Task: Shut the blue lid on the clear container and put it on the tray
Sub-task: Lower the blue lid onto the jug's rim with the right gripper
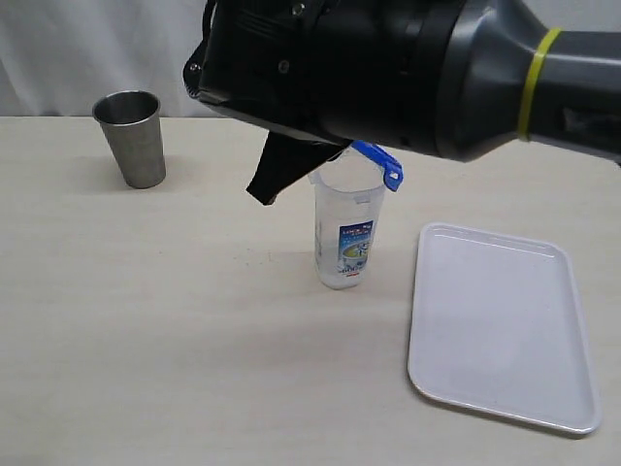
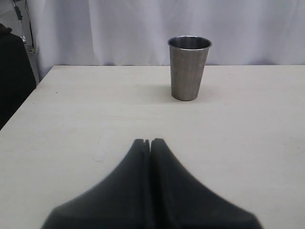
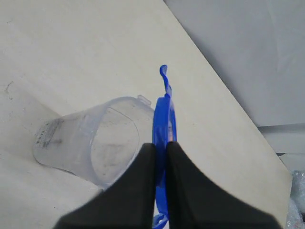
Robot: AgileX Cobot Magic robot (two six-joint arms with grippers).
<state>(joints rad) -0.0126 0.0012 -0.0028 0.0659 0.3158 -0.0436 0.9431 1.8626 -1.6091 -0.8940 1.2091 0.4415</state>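
Note:
The clear container [image 1: 345,236] stands upright on the table, just left of the tray [image 1: 500,325], with its mouth uncovered. The blue lid [image 1: 380,163] hangs tilted, edge-on, just above the rim's right side. My right gripper [image 3: 161,145] is shut on the blue lid [image 3: 165,107], beside the open mouth of the clear container [image 3: 95,143]. The right arm's dark bulk fills the top of the exterior view, and one black finger [image 1: 274,173] shows below it. My left gripper [image 2: 149,141] is shut with nothing in it, well above bare table.
A grey steel cup [image 1: 131,138] [image 2: 188,68] stands at the back left, straight ahead of the left gripper. The white tray holds nothing. A white curtain backs the table.

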